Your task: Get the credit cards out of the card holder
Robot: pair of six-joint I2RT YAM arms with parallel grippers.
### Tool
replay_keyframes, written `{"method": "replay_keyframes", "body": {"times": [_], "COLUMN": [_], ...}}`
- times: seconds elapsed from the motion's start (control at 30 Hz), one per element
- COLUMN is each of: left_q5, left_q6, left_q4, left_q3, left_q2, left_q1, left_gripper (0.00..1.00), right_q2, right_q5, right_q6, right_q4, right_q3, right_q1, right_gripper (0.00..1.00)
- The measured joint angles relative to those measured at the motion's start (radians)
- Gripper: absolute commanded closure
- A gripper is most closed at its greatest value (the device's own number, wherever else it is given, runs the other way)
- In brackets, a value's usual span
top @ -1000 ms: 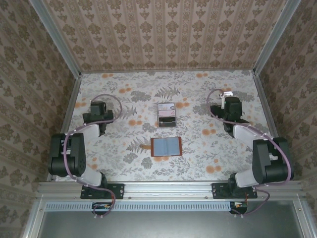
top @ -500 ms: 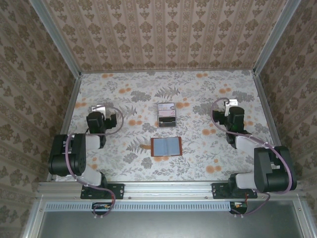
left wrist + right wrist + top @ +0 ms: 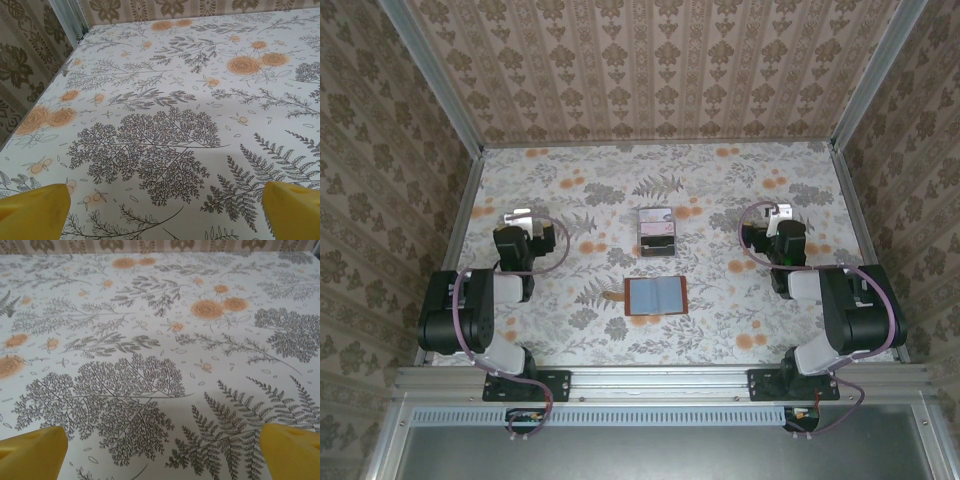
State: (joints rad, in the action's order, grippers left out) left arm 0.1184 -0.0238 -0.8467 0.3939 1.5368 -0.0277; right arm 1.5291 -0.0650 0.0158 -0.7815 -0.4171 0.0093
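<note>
The card holder (image 3: 656,296) lies open and flat at the table's middle front, grey-blue inside with a brown border. The credit cards are hidden; I cannot make them out against the holder's inside. My left gripper (image 3: 517,220) hovers left of the holder, well apart from it. In its wrist view the left gripper (image 3: 165,217) is open, yellow fingertips (image 3: 35,210) at the bottom corners with bare tablecloth between them. My right gripper (image 3: 779,217) sits right of the holder, also apart. It is open too (image 3: 162,457), fingertips (image 3: 292,450) wide over the cloth.
A small clear plastic box (image 3: 656,231) stands just behind the card holder. The flowered tablecloth (image 3: 580,190) is ringed by patterned walls with metal posts (image 3: 470,150) at the back corners. A metal rail (image 3: 660,380) runs along the near edge.
Both arms have moved only a little. The card holder and clear box have not moved. Both grippers stay open.
</note>
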Motion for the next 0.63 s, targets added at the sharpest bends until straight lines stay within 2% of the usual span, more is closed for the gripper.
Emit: {"method": "replay_keyframes", "body": {"times": [0.63], "left_q5": [0.000], "left_q6": [0.000], "left_q4": [-0.014], "left_q3": [0.000], "left_q2": [0.000], "left_q1": [0.000], "left_gripper": [0.00], "right_q2": [0.000], "right_q5": [0.000], "right_q6": [0.000], "right_q4": [-0.032], "right_q3": [0.000], "right_q1": [0.002], "right_gripper": [0.00]}}
